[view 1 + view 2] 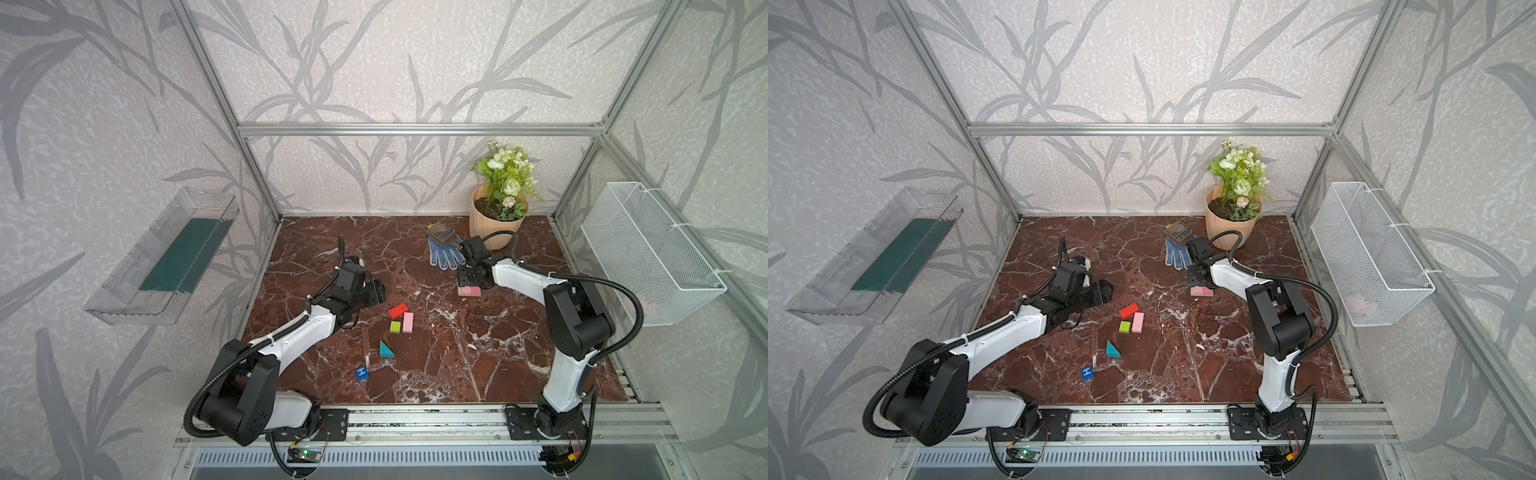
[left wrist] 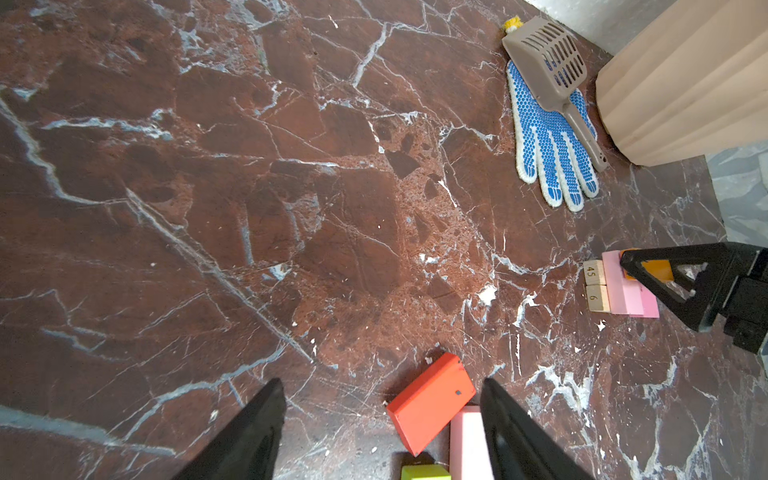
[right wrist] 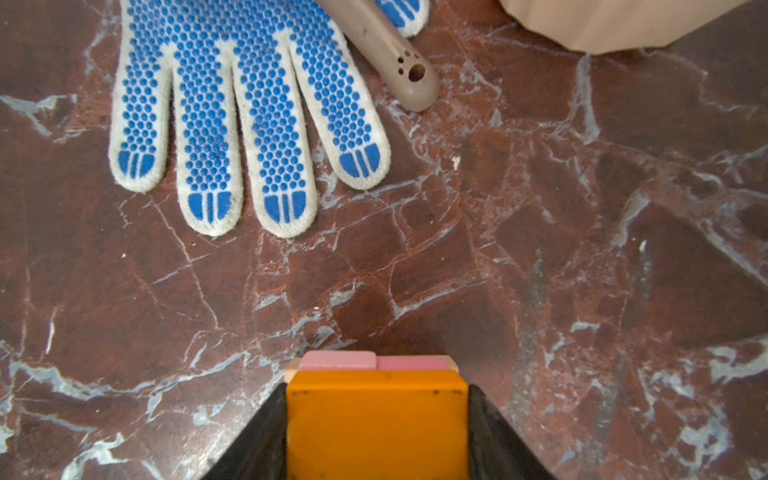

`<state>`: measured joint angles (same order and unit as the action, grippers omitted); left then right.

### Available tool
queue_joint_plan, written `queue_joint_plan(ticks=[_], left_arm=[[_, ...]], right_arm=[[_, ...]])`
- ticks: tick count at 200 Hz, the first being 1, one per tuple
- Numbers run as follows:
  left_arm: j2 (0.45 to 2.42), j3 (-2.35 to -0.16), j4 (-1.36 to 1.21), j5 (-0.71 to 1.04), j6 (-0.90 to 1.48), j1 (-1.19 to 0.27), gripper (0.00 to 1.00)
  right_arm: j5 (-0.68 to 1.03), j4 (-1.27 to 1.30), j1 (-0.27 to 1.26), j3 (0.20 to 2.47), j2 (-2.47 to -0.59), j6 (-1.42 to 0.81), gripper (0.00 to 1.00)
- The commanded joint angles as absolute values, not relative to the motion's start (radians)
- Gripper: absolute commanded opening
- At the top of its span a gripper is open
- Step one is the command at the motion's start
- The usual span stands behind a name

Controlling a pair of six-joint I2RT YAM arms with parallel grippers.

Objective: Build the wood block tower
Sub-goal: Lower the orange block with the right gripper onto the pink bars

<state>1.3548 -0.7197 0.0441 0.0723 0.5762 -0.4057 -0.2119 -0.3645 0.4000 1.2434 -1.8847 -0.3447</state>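
The right wrist view shows the orange block clamped between the jaws, over two pink blocks. In both top views the right arm covers most of it. This arm bends down over the low tower, which stands near the glove. The left arm hangs low beside the red block, jaws apart. Of the tan bars only the ends show.

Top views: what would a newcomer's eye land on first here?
The right gripper holds an orange block over the pink-and-tan tower, right of centre. Bright loose pieces, from the red block to the blue H cube, dot the marble table. A flowerpot fills the far right corner.
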Motion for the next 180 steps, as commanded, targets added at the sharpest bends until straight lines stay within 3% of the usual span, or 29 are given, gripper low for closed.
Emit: queue_joint_plan(ticks=[1,75,180], left_arm=[[1.365,-0.752,0.046,0.069,0.570,-0.411,0.75],[1.366,-0.752,0.046,0.070,0.571,-0.411,0.75],[1.371,-0.756,0.046,0.068,0.569,-0.411,0.75]], right_arm=[[-0.230,-0.369,0.396,1.243,-1.881,-0.347,0.66],[-0.225,-0.361,0.395,1.239,-1.876,-0.345,0.73],[-0.210,-0.347,0.396,1.223,-1.865,-0.340,0.63]])
